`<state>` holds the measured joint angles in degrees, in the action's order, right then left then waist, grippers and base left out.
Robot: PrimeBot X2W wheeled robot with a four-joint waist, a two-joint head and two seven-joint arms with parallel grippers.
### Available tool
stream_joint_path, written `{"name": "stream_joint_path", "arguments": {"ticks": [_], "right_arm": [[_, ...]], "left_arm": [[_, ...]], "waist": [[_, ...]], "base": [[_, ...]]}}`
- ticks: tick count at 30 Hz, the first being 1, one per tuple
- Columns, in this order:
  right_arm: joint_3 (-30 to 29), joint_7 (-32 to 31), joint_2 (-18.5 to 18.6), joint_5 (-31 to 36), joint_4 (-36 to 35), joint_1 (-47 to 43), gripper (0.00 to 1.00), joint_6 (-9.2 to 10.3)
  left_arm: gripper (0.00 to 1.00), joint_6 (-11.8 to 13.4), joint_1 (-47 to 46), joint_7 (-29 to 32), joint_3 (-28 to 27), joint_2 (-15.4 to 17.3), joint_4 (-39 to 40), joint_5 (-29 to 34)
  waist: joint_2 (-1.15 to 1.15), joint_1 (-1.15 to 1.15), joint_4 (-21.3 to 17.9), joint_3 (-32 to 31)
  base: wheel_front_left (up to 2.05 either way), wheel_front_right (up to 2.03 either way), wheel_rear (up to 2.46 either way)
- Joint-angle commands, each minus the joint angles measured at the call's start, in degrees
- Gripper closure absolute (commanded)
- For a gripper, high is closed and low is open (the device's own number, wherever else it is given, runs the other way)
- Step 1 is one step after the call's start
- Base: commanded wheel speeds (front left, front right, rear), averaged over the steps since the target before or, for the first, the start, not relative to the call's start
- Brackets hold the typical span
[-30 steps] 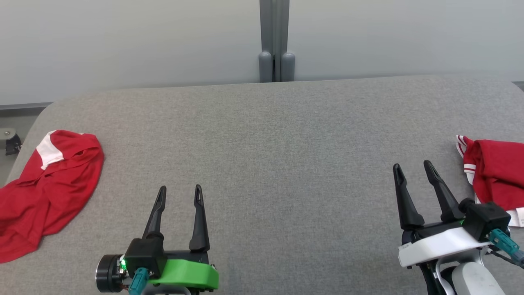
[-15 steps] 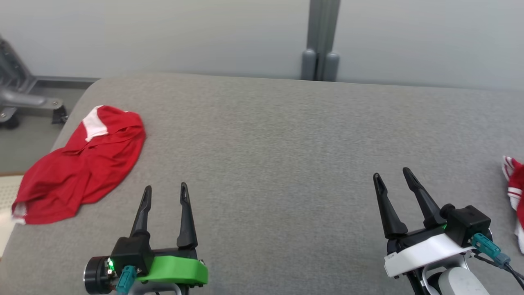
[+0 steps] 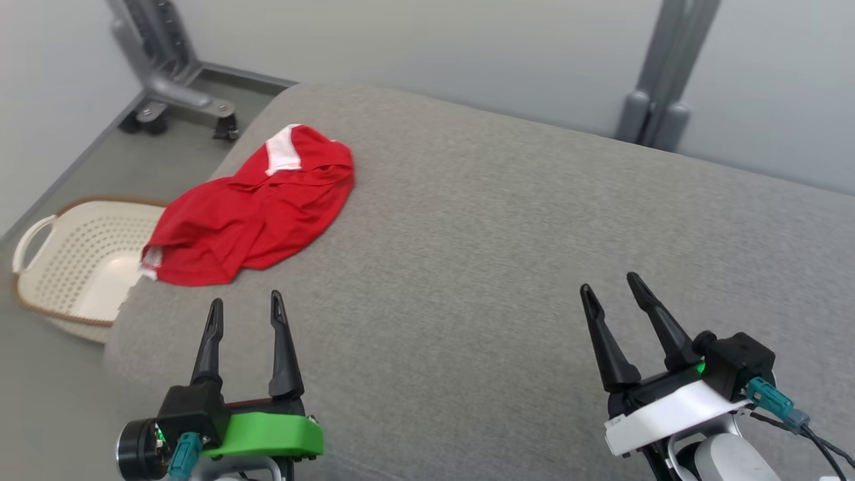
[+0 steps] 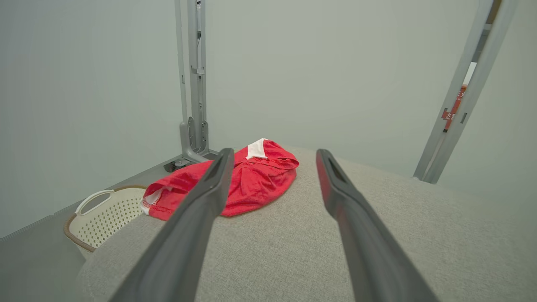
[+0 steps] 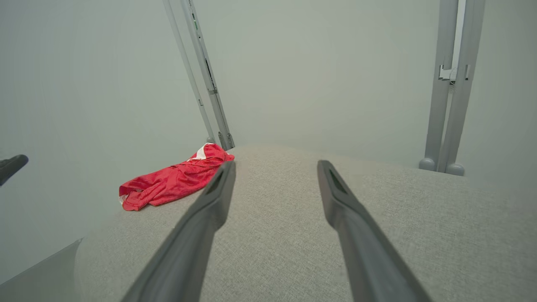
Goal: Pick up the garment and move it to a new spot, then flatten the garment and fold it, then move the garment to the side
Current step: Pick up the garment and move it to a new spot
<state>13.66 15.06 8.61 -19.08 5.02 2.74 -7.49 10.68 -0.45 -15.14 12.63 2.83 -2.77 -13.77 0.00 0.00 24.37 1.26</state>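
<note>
— Turned left, your head camera now frames the red shirt [image 3: 254, 217], crumpled near the table's [image 3: 501, 234] left corner, above a basket [image 3: 73, 267] on the floor.
— Which step?
— Pick-up, not begun: your left gripper [image 3: 246, 300] and right gripper [image 3: 609, 283] hover wide open, empty (well short of it). Reach left next.

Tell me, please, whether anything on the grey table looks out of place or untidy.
The red garment lies crumpled in a heap near the left corner of the table, not flat. Its hem sits at the very edge, near the basket on the floor, so it might slip off. Nothing else stands out.
</note>
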Motion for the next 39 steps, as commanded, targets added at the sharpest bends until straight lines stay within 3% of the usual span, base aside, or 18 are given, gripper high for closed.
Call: {"name": "stream_joint_path", "arguments": {"ticks": [1, 8, 17, 25, 31, 39], "right_arm": [[0.2, 0.18, 0.05, -0.42, 0.02, 0.59, 0.0, 0.0], [2.05, 0.18, 0.79, -0.97, 0.59, 1.22, 0.0, 0.0], [3.04, 0.18, 4.91, -2.82, -0.89, 2.49, 0.0, 0.0], [3.16, -1.48, 14.76, -5.82, -6.2, 5.22, 0.0, 0.0], [0.39, -3.95, 21.87, -7.49, -13.43, 6.22, 0.0, 0.0], [-2.61, -5.96, 27.78, -9.19, -21.65, 5.46, 0.0, 0.0]], "left_arm": [[0.0, 0.4, 0.84, -0.01, -0.32, 0.15, 0.22, 0.18], [0.0, 0.95, 0.98, -0.01, -1.56, 0.14, 1.0, -0.01], [0.0, 2.92, -2.25, -0.01, -4.29, 0.13, -1.04, 0.31], [0.0, 3.04, -13.86, 0.92, -6.05, 0.73, -19.85, 0.33], [0.0, 1.82, -25.65, 7.28, -8.15, 3.56, -31.21, -2.17], [0.0, 0.27, -37.98, 15.71, -9.63, 7.66, -43.25, -3.92]], "waist": [[0.0, 0.0, 4.56, 0.95], [0.0, 0.0, 5.8, 1.78], [0.0, 0.0, 2.78, 5.57], [0.0, 0.0, -0.47, 12.24], [0.0, 0.0, -2.94, 18.42], [0.0, 0.0, -5.56, 24.66]], "base": [[0.0, 0.0, 0.0], [0.0, 0.0, 0.0], [0.0, 0.0, 0.0], [0.0, 0.0, 0.0], [0.0, 0.0, 0.0], [0.0, 0.0, 0.0]]}}
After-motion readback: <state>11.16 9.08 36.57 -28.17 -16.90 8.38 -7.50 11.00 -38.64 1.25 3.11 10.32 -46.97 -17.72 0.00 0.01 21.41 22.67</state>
